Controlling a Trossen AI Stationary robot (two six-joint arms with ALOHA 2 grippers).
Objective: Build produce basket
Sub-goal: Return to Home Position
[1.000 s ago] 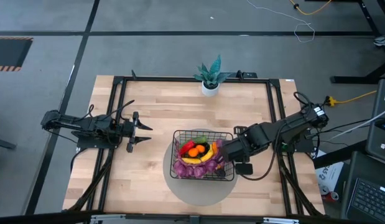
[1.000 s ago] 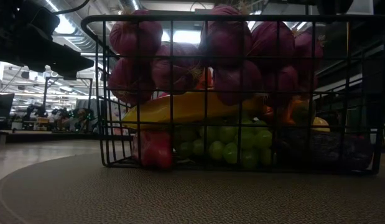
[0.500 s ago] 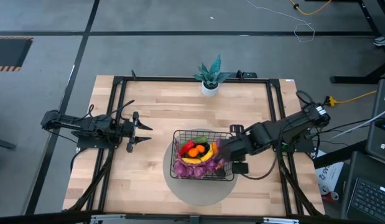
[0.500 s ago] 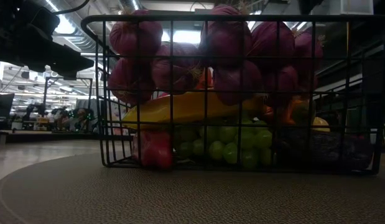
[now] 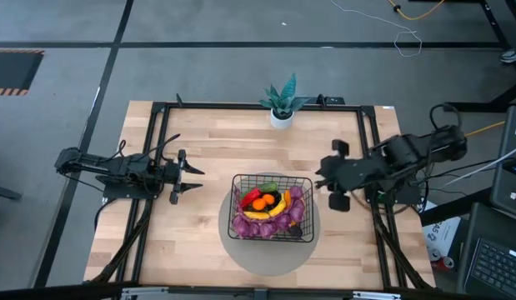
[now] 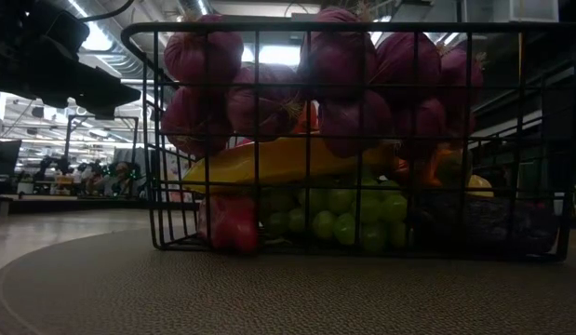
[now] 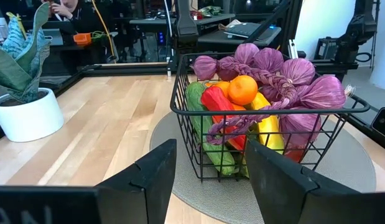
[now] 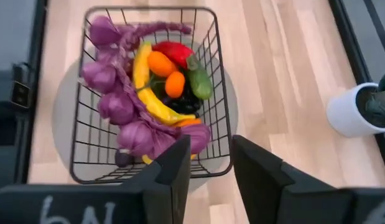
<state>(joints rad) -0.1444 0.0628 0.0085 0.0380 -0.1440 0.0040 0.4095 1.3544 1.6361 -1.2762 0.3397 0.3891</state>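
Clearance first: we would fold the right gripper (image 8: 211, 149), 2 fingers parted and empty, home without dipping toward the square black wire-grid basket (image 5: 273, 177); left gripper (image 5: 193, 177) waits, fingers spread.

The basket (image 8: 86, 144) is a black wire grid. In it, the lumpy string (image 8: 114, 106) is purple, the banana (image 8: 156, 107) yellow, the pepper (image 8: 172, 52) red, the cucumber (image 8: 200, 84) green. The disc (image 5: 266, 257) is grey, the table (image 5: 216, 150) pale striped wood, the pot (image 5: 281, 119) white.

No legible text in view
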